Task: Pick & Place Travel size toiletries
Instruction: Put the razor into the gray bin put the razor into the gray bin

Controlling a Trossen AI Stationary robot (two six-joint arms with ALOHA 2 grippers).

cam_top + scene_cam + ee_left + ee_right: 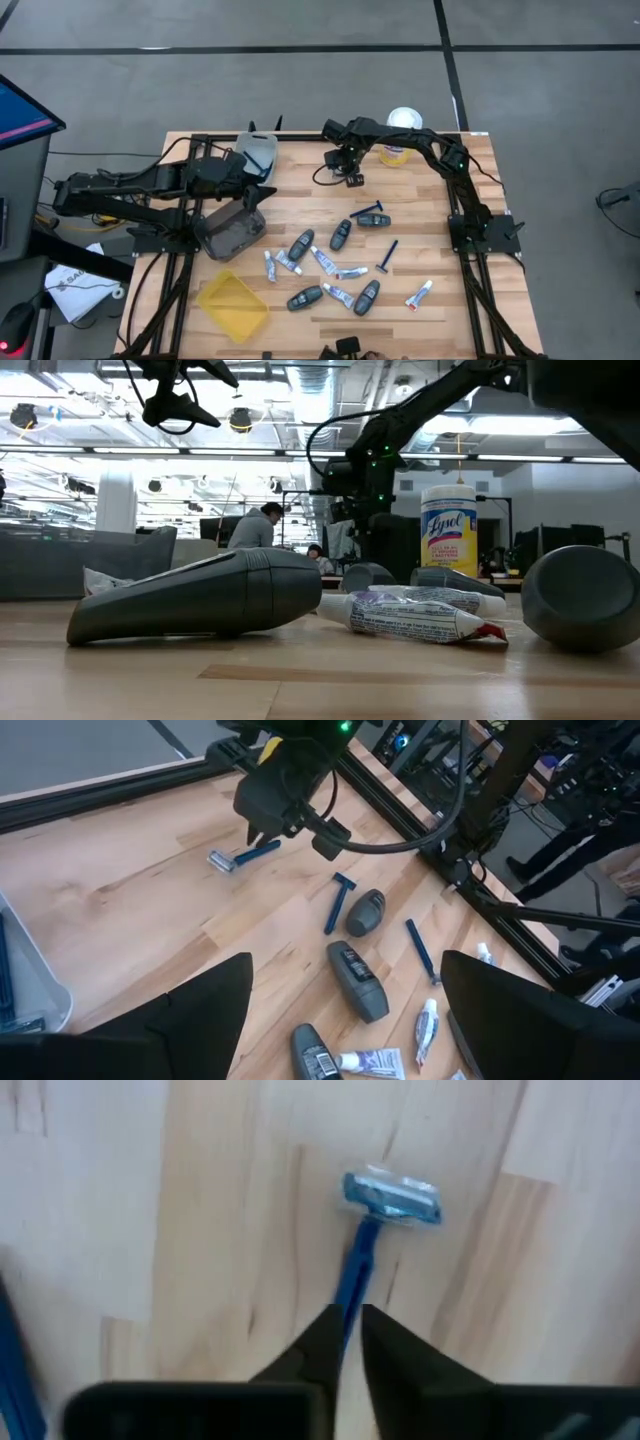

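- High view: we see the right gripper (351, 176) at upper centre, the other toiletries (340, 262) scattered lower centre; the left gripper (262, 190) waits wide open, centre left.
- Left wrist view: razor (243, 855) upper left, under the right gripper.
- Right wrist view: fingers narrowed on the razor handle; we judge it light, stiff, slippery; mid-handle grip best.
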